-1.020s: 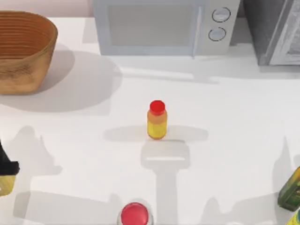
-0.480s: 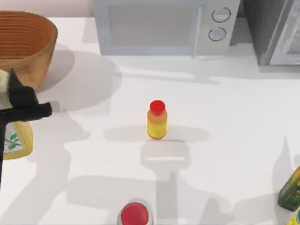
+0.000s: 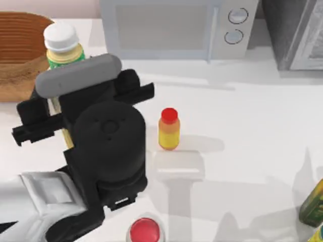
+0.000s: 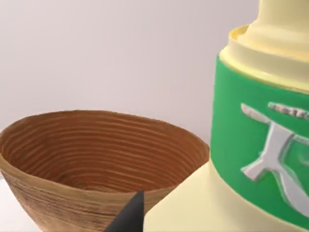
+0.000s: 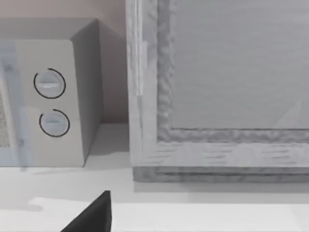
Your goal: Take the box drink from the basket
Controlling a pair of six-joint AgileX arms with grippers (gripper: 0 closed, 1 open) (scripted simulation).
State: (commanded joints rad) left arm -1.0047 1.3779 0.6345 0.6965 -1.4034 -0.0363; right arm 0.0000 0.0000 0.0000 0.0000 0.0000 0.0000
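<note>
My left gripper [image 3: 81, 108] is shut on the box drink [image 3: 64, 53], a pale cream container with a white screw cap and a green label. It holds the drink upright and high above the table, just right of the basket [image 3: 20, 60]. In the left wrist view the box drink [image 4: 260, 145] looms close, and the woven basket [image 4: 96, 159] sits beyond it with nothing visible inside. One dark fingertip [image 4: 130, 215] shows beside the drink. A dark edge of my right gripper [image 5: 91, 217] shows in the right wrist view, parked facing the back right.
A small yellow-orange bottle with a red cap [image 3: 169, 129] stands mid-table. A red-topped item [image 3: 145, 231] sits at the front edge and a green-and-yellow carton [image 3: 313, 201] at the front right. A microwave [image 3: 171, 27] and a grey cabinet [image 3: 298, 30] line the back.
My left arm swept from the table's front left edge up and to the right, carrying the box drink. It now looms large beside the basket's right rim.
</note>
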